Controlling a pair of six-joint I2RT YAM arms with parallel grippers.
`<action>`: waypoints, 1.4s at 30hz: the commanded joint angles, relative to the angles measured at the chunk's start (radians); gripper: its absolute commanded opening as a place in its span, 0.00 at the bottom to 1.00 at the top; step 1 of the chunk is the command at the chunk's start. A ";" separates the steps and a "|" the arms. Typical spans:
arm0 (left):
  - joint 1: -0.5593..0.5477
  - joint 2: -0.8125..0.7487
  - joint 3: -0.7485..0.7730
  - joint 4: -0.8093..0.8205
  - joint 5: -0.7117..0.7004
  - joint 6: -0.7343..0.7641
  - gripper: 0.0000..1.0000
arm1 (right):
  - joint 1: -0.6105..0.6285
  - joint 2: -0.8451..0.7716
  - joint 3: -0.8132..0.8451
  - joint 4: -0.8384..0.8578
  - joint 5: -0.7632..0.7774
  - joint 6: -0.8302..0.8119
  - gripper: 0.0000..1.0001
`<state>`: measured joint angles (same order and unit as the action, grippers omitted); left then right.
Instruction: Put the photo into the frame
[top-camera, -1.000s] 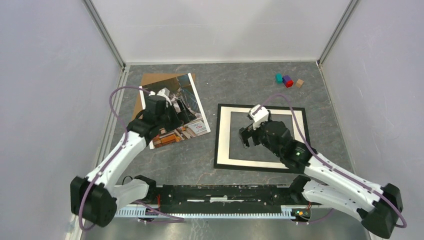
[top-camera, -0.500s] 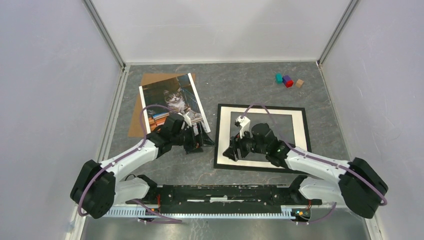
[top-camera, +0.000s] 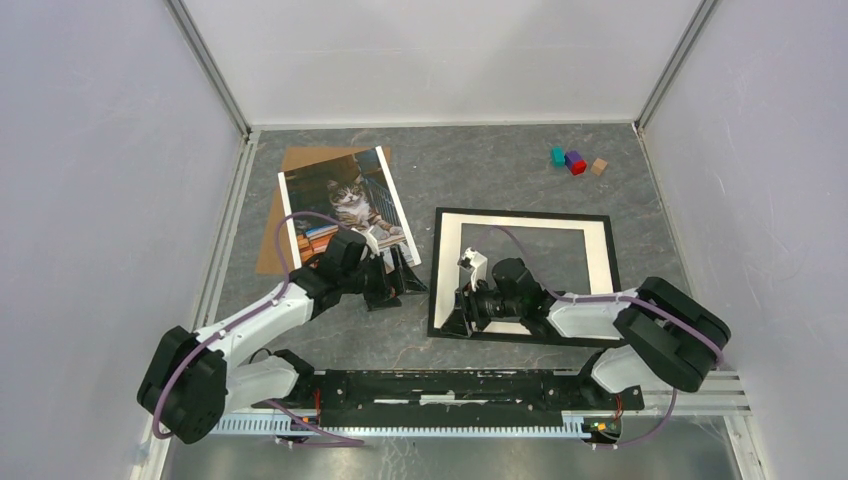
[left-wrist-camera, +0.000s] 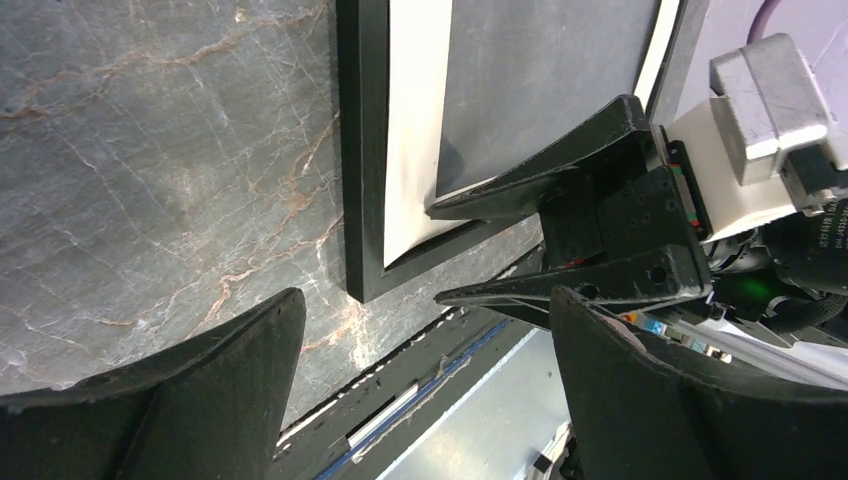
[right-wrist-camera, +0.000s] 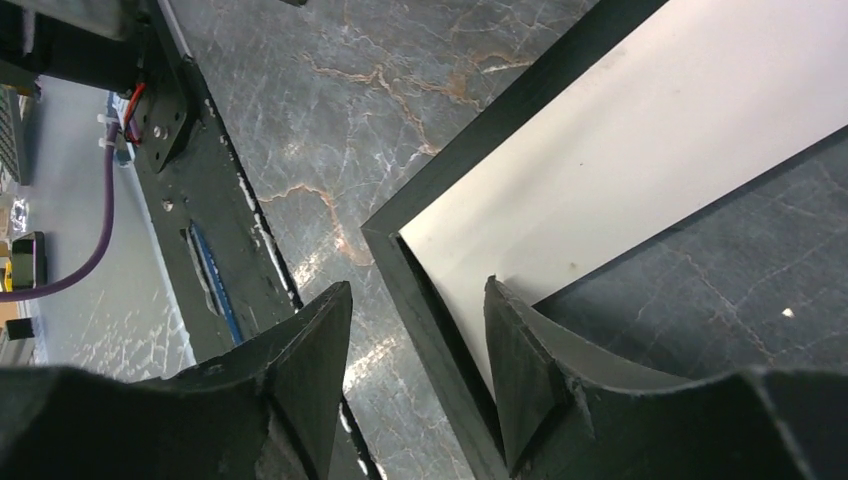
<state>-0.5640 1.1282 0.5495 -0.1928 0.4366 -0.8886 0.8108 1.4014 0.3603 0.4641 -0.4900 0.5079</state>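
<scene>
Moved: right gripper (top-camera: 462, 318) has dropped from over the middle of the frame (top-camera: 525, 213) to its near-left corner; left gripper (top-camera: 398, 287) has drawn back to the photo's near-right corner, uncovering the cat.
Top view, photo: lies flat at the far left, partly on a brown board (top-camera: 272, 240), close to the frame.
Top view, frame: flat on the table (top-camera: 480, 170), white mat (top-camera: 450, 265) inside it.
Left wrist view: jaws spread wide, holding nothing, looking across at the frame corner and the right gripper.
Right wrist view: jaws partly spread, astride the black rail; one finger (right-wrist-camera: 530, 380) over the mat, the other outside, not yet pinching.
Handling, photo: likely thin, light and floppy, hard to pinch while flat; best taken at a corner lying off the board.
Handling, frame: probably stiff and light; a rail near a corner suits a grip.
</scene>
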 joint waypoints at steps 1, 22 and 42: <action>0.006 -0.022 0.027 -0.024 -0.030 0.029 0.98 | -0.004 0.068 0.009 0.095 -0.007 -0.020 0.56; 0.044 -0.026 0.005 -0.044 -0.034 0.046 0.99 | -0.001 0.162 0.055 0.257 -0.047 0.104 0.45; 0.513 0.328 0.304 -0.235 -0.346 0.136 1.00 | -0.001 0.440 0.732 -0.308 0.469 0.275 0.83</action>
<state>-0.0605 1.3792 0.8387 -0.4480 0.1349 -0.7692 0.8093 1.8343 1.0676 0.2108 -0.1665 0.6529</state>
